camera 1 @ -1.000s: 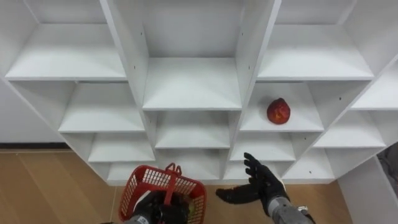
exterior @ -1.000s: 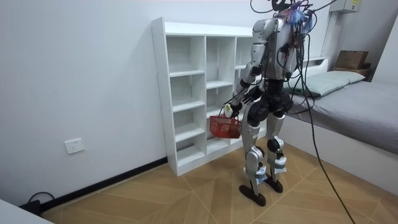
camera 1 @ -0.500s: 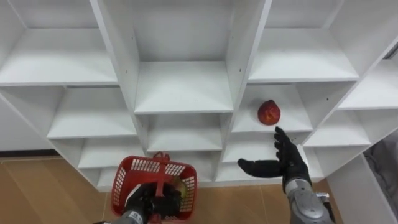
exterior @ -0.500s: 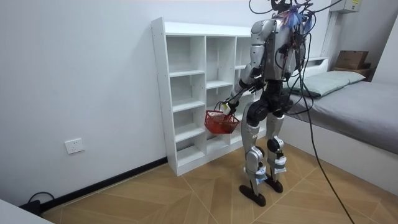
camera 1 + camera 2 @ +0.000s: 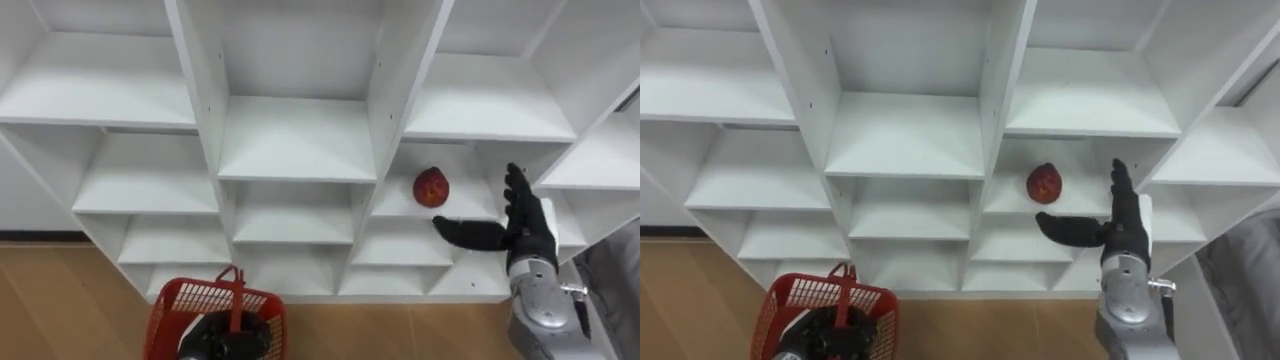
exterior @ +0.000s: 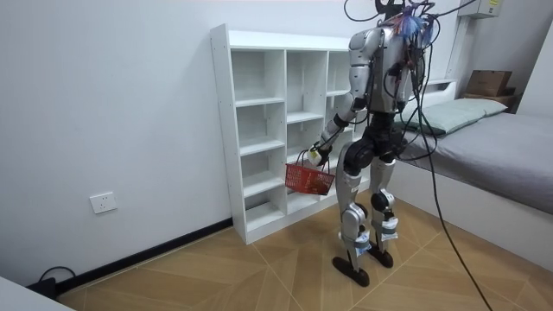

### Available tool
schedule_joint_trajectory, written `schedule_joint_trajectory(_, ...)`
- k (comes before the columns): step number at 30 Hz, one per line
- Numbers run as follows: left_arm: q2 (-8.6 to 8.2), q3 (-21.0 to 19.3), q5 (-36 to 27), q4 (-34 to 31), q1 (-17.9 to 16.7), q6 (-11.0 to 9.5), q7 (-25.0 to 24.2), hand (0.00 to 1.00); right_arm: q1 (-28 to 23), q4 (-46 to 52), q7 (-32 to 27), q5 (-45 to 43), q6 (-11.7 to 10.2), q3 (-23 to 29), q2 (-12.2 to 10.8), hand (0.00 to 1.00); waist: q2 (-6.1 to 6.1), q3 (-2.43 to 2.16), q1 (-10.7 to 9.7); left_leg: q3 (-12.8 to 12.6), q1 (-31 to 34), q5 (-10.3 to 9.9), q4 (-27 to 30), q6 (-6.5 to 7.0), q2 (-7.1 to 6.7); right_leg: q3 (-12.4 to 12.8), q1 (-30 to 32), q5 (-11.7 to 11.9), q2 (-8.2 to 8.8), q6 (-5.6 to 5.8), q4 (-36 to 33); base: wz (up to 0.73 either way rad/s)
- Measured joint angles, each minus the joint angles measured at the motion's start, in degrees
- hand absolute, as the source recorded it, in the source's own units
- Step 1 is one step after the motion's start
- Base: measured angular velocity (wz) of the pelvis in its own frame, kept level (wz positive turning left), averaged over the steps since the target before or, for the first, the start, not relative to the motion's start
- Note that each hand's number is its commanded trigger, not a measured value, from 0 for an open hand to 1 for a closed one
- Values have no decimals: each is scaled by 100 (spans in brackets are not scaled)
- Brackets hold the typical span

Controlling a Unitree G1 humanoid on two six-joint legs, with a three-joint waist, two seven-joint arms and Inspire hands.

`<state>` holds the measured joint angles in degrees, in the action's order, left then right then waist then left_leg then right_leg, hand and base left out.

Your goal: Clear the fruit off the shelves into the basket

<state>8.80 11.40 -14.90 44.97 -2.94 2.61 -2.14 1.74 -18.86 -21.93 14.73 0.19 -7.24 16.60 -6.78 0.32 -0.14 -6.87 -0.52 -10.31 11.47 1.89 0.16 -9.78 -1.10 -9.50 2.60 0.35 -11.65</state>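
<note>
Your right hand (image 5: pixel 522 228) is raised in front of the white closet (image 5: pixel 297 140), fully open: fingers straight and pointing up, thumb stretched out sideways to its left, nothing held. The red fruit (image 5: pixel 431 187) lies on a shelf in the closet's third column from the left, just up and to the left of that thumb's tip, near it but not touching. Your left hand (image 5: pixel 212 340) sits low and well to the left of the right hand, its fingers curled round the upright handle of the red basket (image 5: pixel 168 312), which hangs beneath it. What lies inside the basket cannot be made out. In the room view the robot stands upright, close against the closet, with the bed (image 6: pixel 501 147) behind it.
</note>
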Motion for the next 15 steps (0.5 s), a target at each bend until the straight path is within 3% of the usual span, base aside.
schedule_joint_trajectory(6, 162, -7, 342, -9, -1, 43, -77, 100, 176, -197, -123, -22, 69, 180, 78, 0, -94, 9, 43, 139, 210, 1, 70, 0, -2, -147, 90, 0, 9, -1, -2, 13)
schedule_joint_trajectory(11, 176, -132, 388, -58, 22, 152, -142, 100, 1031, -1158, -35, -102, 114, 330, 142, 0, -85, 7, 40, 319, 715, 2, 330, -3, 4, -329, 418, 22, 16, -36, -43, 20)
schedule_joint_trajectory(15, 174, -130, 390, -56, 68, 189, -232, 100, 1393, -1476, -33, -132, 117, 346, 144, 0, -52, 18, 72, 394, 960, 3, 415, -5, 6, -407, 621, 23, 25, -37, -112, 13)
